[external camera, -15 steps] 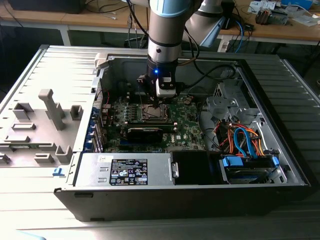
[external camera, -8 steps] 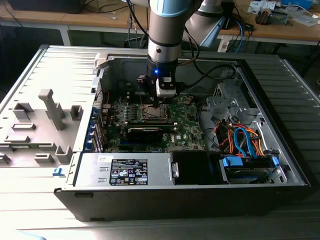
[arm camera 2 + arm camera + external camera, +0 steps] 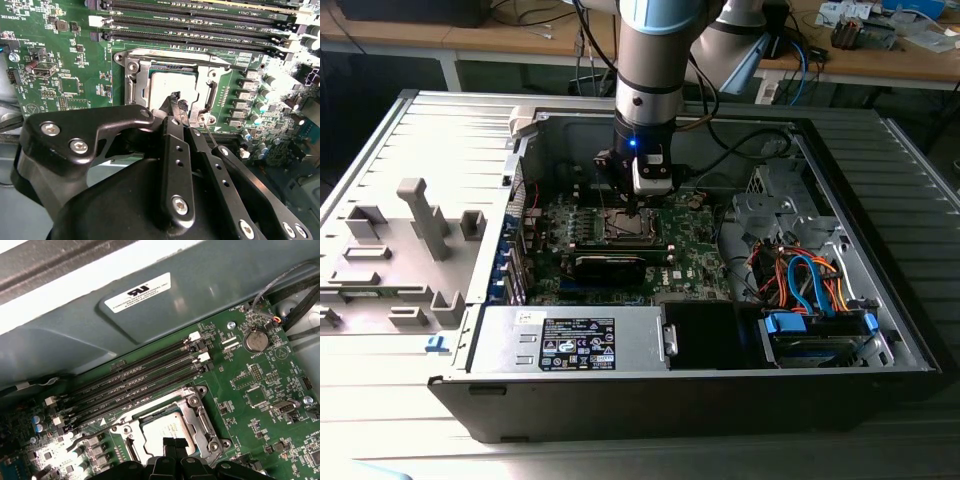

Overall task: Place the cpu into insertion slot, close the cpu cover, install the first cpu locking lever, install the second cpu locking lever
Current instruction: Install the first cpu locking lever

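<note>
The cpu [image 3: 172, 85] [image 3: 161, 429] lies flat in the insertion slot [image 3: 623, 226] on the green board. Over its edges the silvery cpu cover [image 3: 134, 82] [image 3: 196, 412] lies flat, and the chip's face shows through the cut-out. One thin locking lever [image 3: 200, 62] runs along the socket's side nearest the memory slots. A second wire lever [image 3: 210, 136] sticks out beside the fingers. My gripper [image 3: 178, 103] [image 3: 174, 444] [image 3: 633, 206] hangs just above the chip's edge. Its black fingertips are pressed together, shut, and I see nothing between them.
Long black memory slots [image 3: 200, 22] [image 3: 135, 382] run beside the socket. A long black card [image 3: 610, 264] lies in front of it, with the grey power supply [image 3: 570, 340] nearer still. Orange and blue cables [image 3: 800, 280] fill the exterior view's right. The case wall [image 3: 150, 315] rises behind the board.
</note>
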Robot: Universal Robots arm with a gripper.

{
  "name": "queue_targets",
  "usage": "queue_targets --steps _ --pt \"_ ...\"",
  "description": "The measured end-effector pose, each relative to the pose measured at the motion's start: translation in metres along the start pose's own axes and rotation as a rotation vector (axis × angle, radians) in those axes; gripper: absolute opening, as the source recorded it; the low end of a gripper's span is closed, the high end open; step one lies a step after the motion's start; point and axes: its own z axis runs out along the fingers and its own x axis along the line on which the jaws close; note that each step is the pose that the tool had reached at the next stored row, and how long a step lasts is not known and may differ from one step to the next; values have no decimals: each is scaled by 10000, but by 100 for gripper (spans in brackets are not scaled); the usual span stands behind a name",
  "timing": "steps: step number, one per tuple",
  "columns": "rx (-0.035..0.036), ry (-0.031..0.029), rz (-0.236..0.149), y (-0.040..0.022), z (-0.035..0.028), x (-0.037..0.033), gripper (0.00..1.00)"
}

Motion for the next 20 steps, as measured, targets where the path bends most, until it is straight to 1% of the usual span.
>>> queue_targets --steps 20 --pt "6 2 -115 0 0 0 11"
